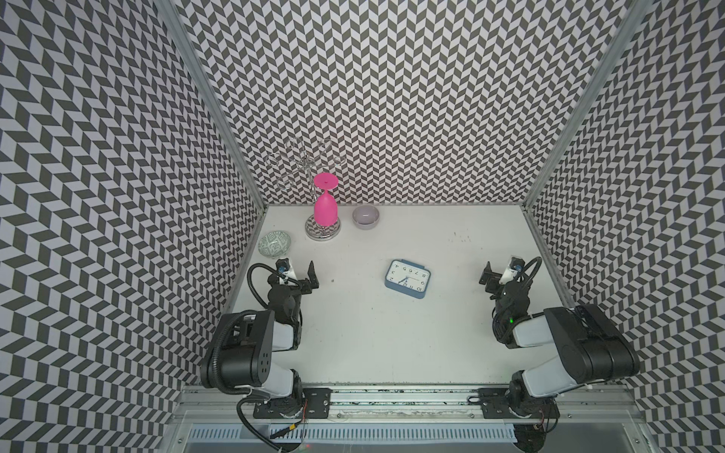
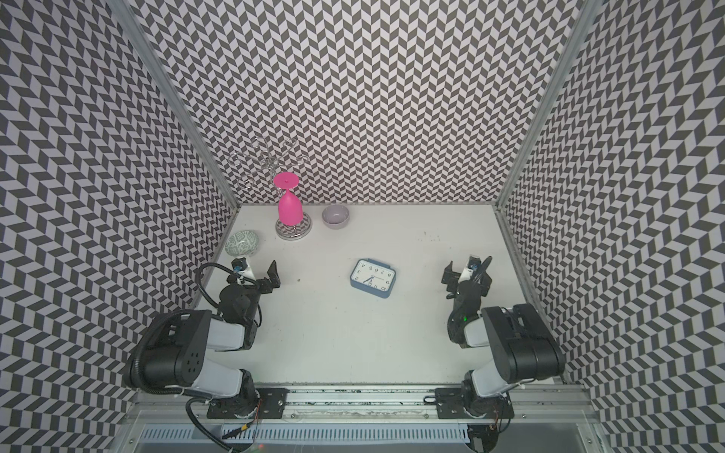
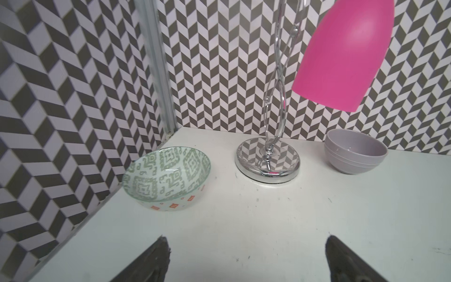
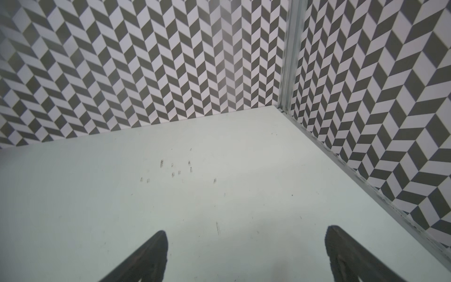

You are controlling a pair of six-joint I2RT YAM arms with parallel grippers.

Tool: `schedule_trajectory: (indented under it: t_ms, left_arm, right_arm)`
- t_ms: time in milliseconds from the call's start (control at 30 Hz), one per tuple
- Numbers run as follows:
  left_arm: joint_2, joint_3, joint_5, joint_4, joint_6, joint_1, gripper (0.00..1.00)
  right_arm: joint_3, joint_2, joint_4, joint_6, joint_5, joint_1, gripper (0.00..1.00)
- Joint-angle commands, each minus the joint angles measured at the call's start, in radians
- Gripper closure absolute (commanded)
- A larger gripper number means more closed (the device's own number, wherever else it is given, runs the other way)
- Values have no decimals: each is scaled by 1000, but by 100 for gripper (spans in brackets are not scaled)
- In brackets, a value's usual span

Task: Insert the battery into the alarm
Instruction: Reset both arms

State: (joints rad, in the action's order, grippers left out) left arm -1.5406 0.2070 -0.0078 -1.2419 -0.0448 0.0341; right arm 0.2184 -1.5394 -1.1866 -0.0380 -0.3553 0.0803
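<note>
Where the scuffed white bench reaches its centre, the alarm is laid face up: rounded-rectangular blue casing, white dial, black numerals. The left hand and right hand are held fully spread near the side edges, each released, with nothing grasped.

**One in front, three behind**

A blue rounded-rectangular alarm clock lies dial-up on the white table. Behind it, leftward, a chrome wire rack bears an upturned pink goblet, with a round grey bowl to its right and a green-patterned bowl to its left.
</note>
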Motion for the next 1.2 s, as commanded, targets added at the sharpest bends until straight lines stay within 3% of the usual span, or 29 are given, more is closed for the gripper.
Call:
schedule_trajectory:
  t_ms: [0, 100, 167, 1167]
  left_arm:
    - [-14, 51, -71, 9, 52, -59, 1]
    - [-30, 41, -70, -54, 49, -59, 1]
    - [-13, 55, -70, 11, 45, -59, 1]
    - [-16, 48, -72, -17, 48, -60, 1]
  right_arm:
    - [12, -22, -175, -4, 61, -5, 1]
    - [-21, -31, -206, 2, 61, -4, 1]
    - [-18, -27, -195, 1, 62, -4, 1]
    - [-19, -27, -197, 3, 62, -2, 1]
